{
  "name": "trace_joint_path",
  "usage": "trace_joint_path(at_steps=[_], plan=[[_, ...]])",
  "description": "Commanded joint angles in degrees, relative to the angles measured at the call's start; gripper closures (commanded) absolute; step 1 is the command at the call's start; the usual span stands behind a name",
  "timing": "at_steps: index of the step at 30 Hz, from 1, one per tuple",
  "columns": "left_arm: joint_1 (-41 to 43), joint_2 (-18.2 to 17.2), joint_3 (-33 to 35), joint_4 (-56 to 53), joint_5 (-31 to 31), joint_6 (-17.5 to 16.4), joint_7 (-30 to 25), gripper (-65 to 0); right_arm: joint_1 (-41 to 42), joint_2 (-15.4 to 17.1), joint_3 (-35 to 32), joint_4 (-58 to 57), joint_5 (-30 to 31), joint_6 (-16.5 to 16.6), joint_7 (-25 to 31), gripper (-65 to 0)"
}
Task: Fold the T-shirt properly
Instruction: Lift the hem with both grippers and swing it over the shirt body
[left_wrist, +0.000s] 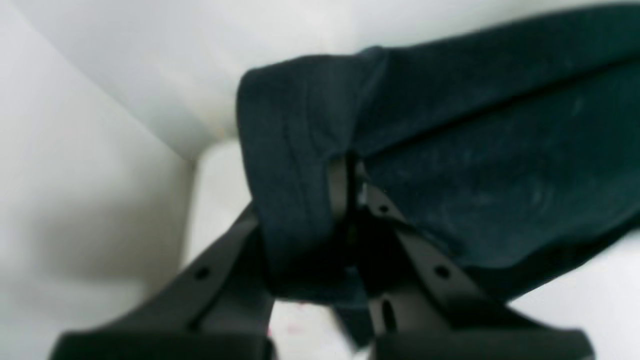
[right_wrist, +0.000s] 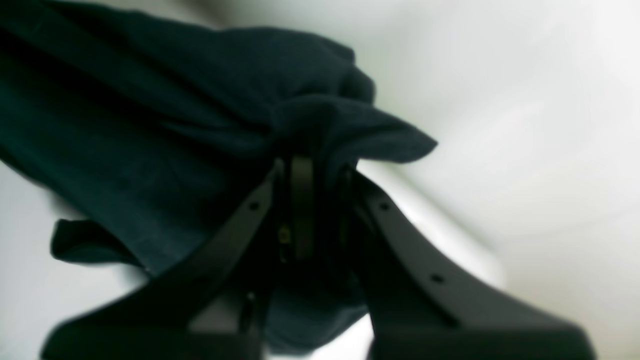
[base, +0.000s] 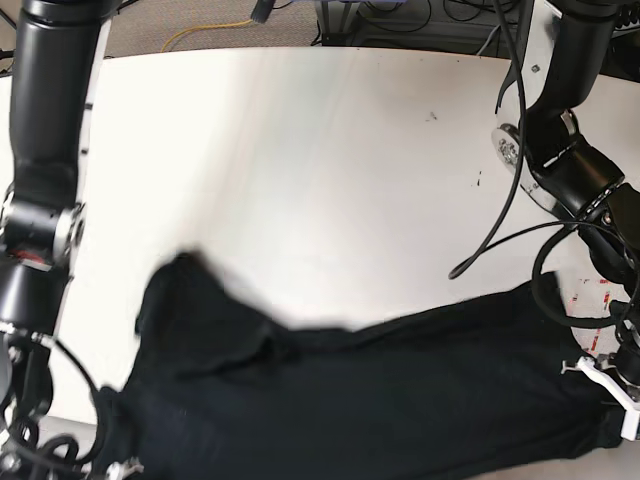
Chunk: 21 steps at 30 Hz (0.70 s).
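A: Where's the T-shirt (base: 380, 390) sitting?
B: It's stretching across the white bench's (base: 300, 150) near edge. The left gripper (left_wrist: 350, 185) and right gripper (right_wrist: 310, 175) are each pinching a bunch of its fabric.

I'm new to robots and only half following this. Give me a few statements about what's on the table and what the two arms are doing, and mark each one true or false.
1. The plain black soft fabric T-shirt is neatly folded into a small square. False: it lies spread and rumpled along the near edge of the white table.
2. The left gripper has its jaws shut on the black cloth. True.
3. The right gripper hangs free, touching nothing. False: it too pinches a bunch of the black cloth.
4. The T-shirt has a large white print. False: no print shows.
5. Dark cables hang by the arm at the right of the base view. True.
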<state>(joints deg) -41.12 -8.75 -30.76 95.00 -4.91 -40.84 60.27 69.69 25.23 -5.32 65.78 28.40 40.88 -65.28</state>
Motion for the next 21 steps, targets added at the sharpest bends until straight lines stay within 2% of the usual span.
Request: trace_joint_path(at_steps=[1,5,12,16,21], plan=[[-4.90,-1.22,-0.23,5.35,2.05,0.88,-0.18,0.0,5.11,1.27,-0.70,1.08,-2.95,-0.88,-5.19,0.0],[-9.29,-2.98,-0.14,5.88,2.05,0.84,-0.18,0.0,5.11,1.36,-0.52,2.31,-2.16,-0.88,-10.28,0.0],[-9.47,-2.72,-0.14,4.74,1.96,0.84,-0.18,0.0,4.38,4.08,3.61,10.13,7.86,-0.88,-13.98,0.0],[-2.79,-3.07,-0.23,4.65,1.87,0.84,-0.45,0.0,-7.14,6.99,9.67,14.27,10.41,-0.88,-14.72,0.0],[6.79,-3.07,-0.49,4.82,1.87,0.84,-0.45,0.0,-24.37,7.07,18.20,19.89,12.43,-0.88,-14.72,0.0]])
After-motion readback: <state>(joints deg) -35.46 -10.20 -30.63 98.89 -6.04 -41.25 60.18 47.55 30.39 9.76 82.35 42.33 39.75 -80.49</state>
